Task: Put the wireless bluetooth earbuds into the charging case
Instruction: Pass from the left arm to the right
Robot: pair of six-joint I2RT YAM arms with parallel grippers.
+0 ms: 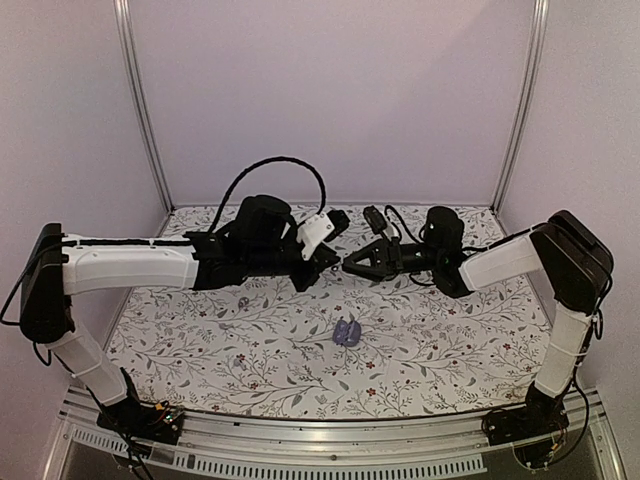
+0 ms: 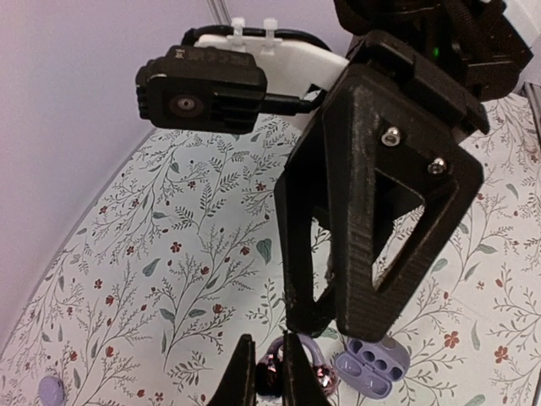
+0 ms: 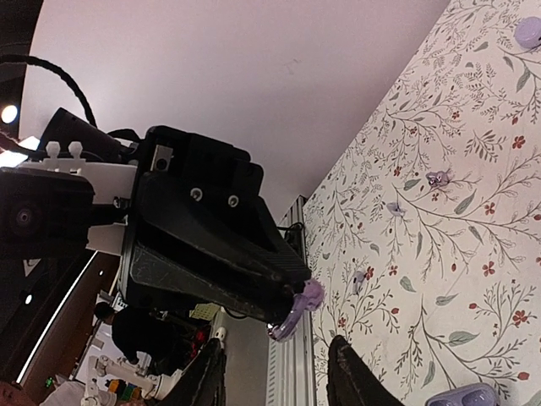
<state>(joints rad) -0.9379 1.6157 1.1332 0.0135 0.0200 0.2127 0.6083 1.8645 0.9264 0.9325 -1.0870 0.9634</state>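
One earbud (image 2: 51, 391) lies on the cloth (image 2: 169, 279) at left; the left gripper (image 2: 269, 381), raised, is clenched on the other earbud (image 3: 306, 296), facing the right gripper (image 3: 283, 372), its fingers apart and empty, with the open case (image 2: 372, 365) on the cloth beneath. Buds look light, hard, slick (apt to pop out): pinch across the body; camera (image 2: 201, 89) lettering is unreadable

The earbud (image 3: 306, 295) in the black left gripper (image 2: 270, 376) is glossy lavender, like the charging case (image 1: 347, 332) below that pincer. Beneath them the cloth (image 1: 450, 350) is white, patterned with grey-green sprigs and red flowers.
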